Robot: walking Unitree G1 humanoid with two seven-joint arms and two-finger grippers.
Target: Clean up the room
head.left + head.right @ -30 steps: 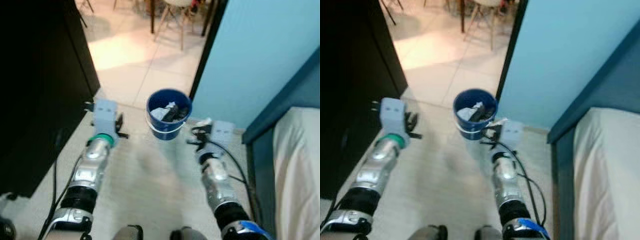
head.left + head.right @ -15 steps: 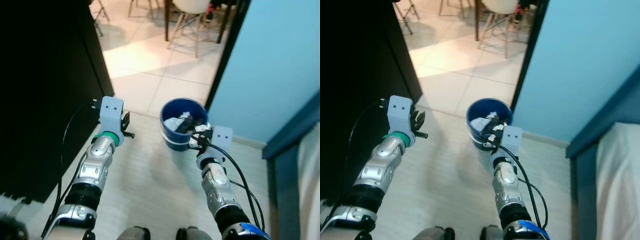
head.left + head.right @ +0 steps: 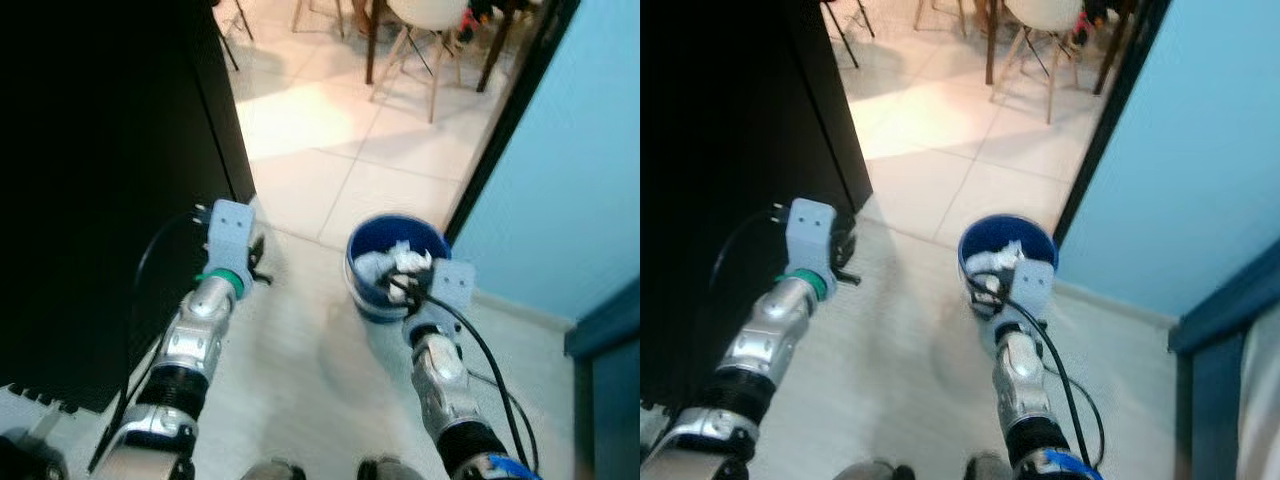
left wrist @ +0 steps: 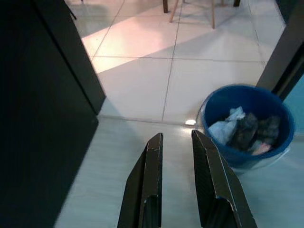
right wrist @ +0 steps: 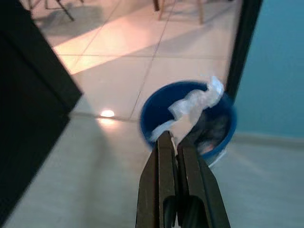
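Item: right gripper [image 5: 176, 142]. Fingers clenched on a crumpled white wrapper [image 5: 194, 102], which is pinched at its lower end and stands up above the fingertips. The grasp is held over the near rim of the blue bucket [image 3: 362, 262], so that the scrap would fall inside once let go; this reads as the drop step of the tidying, not yet carried out.

Item: blue bucket. Set on the pale floor [image 3: 300, 370] at the threshold, just beside the black door frame [image 3: 505, 105] and near the light blue wall [image 3: 590, 180]. Dark and pale scraps [image 4: 244, 126] are already lying in it, so the bucket is judged to be the collection point.

Item: left gripper [image 4: 176, 140]. Fingers parted, nothing held; kept off to the side of the bucket, near the corner of the black cabinet [image 3: 100, 150], presumably to leave the bucket mouth free.

Clearances: open floor lies between the two arms and ahead through the doorway onto the tiled floor [image 3: 340, 130], where chair legs [image 3: 415, 55] stand well apart. Room is tight on the bucket's wall side. A dark blue bed frame edge [image 3: 1225, 300] bounds the right.
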